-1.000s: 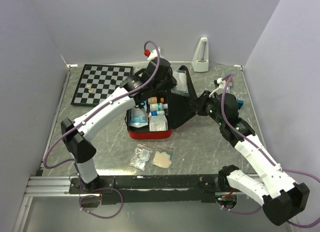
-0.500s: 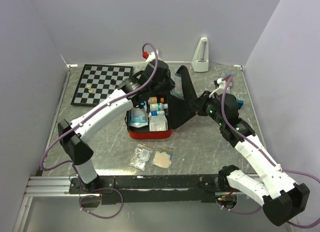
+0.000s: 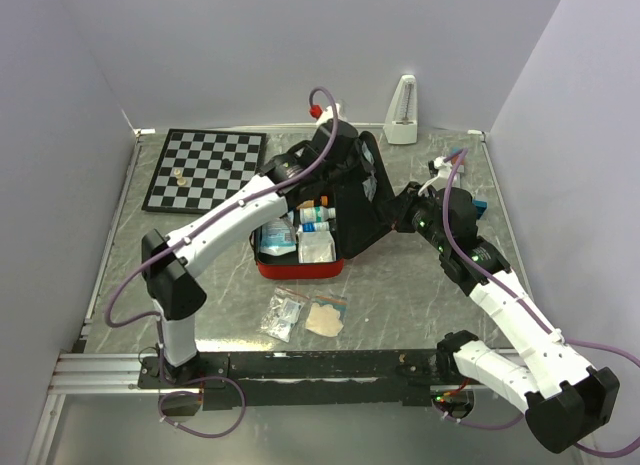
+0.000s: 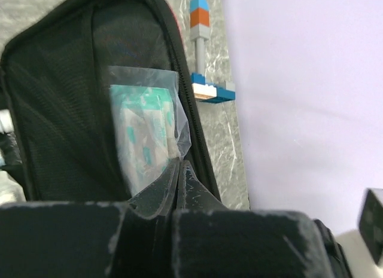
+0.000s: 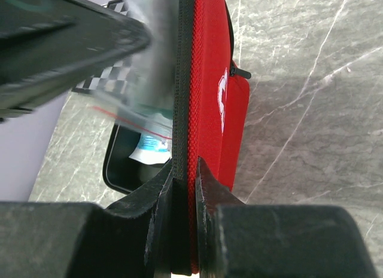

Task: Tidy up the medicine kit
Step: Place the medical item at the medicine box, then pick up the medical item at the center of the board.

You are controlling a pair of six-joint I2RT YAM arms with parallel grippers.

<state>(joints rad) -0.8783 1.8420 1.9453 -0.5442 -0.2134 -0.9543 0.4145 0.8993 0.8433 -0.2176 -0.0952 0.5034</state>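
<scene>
While the medicine kit (image 3: 300, 270) lies open on the table (image 3: 420, 295), its lid (image 3: 362, 200) stands upright | right gripper (image 5: 184, 170) pinches the lid's zippered edge | left gripper (image 4: 178, 169) clamped on clear teal packet (image 4: 143, 131) against the lid's mesh pocket (image 4: 72, 110) | base holds bottles (image 3: 318, 217), white pouches (image 3: 316, 247)

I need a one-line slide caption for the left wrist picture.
Left gripper shut on a clear bag at the black mesh lid of the medicine kit.
</scene>
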